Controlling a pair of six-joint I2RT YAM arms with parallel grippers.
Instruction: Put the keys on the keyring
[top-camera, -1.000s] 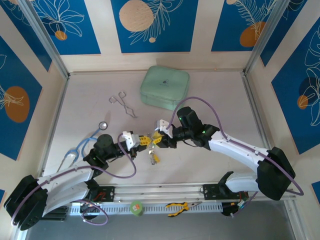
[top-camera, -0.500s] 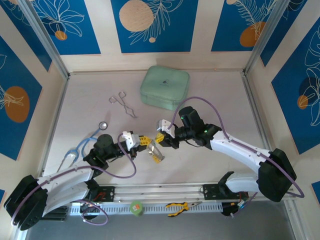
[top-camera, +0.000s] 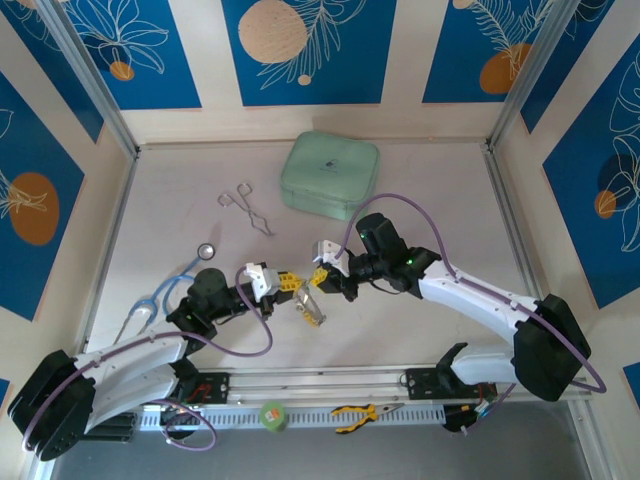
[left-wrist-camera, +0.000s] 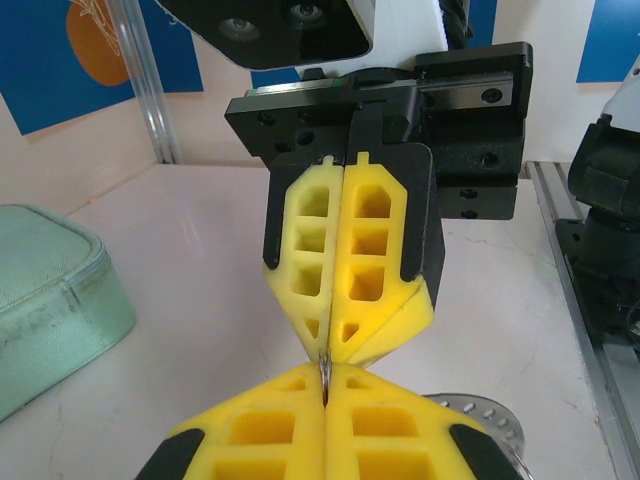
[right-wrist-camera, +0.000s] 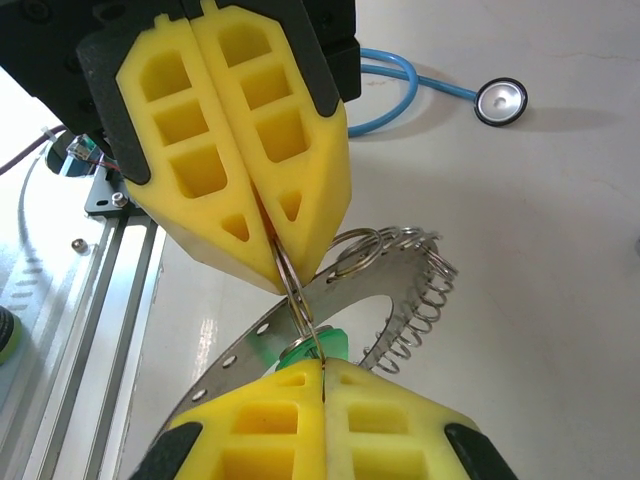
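Both hands (top-camera: 293, 285) (top-camera: 318, 277) tight, apparently on keyring (right-wrist-camera: 385, 280)

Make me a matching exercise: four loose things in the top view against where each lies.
Things:
1 green case
2 forceps
3 stethoscope
4 pliers

Places:
A nearest, on the metal rail
B farthest away
C farthest left
D just left of the case

Pairs: 1-B; 2-D; 3-C; 4-A

Bright, even overhead light, soft shadows; glare on table (right-wrist-camera: 205, 330), left tool (left-wrist-camera: 326, 380) sl. blurred up close.
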